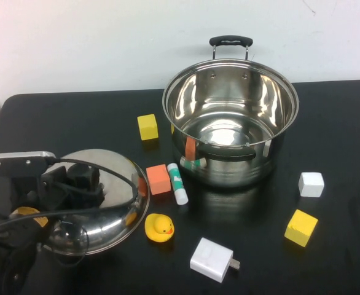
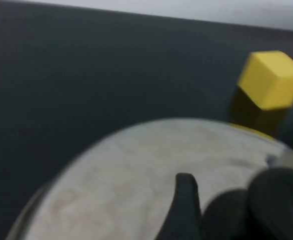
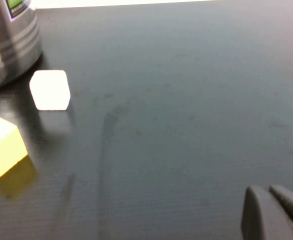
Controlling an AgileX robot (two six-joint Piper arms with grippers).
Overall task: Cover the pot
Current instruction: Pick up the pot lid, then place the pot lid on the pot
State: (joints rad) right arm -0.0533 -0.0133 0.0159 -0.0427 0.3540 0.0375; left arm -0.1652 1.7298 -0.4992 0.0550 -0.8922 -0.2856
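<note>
The pot (image 1: 229, 123) stands open and uncovered at the back middle of the black table, with one black handle facing me and one at the far side. Its steel wall also shows in the right wrist view (image 3: 11, 40). The domed steel lid (image 1: 115, 209) is at the front left, tilted. My left gripper (image 1: 75, 181) sits over its middle, shut on the black knob. In the left wrist view the lid (image 2: 136, 165) fills the lower part, with one dark finger (image 2: 185, 200) beside the knob (image 2: 279, 200). My right gripper (image 3: 266, 192) is shut and empty, low over bare table, out of the high view.
Between lid and pot lie an orange cube (image 1: 158, 179), a glue stick (image 1: 177, 183) and a yellow duck (image 1: 159, 227). A yellow cube (image 1: 147, 127) sits left of the pot. A white charger (image 1: 212, 259), white cube (image 1: 311, 184) and yellow cube (image 1: 301, 227) lie front right.
</note>
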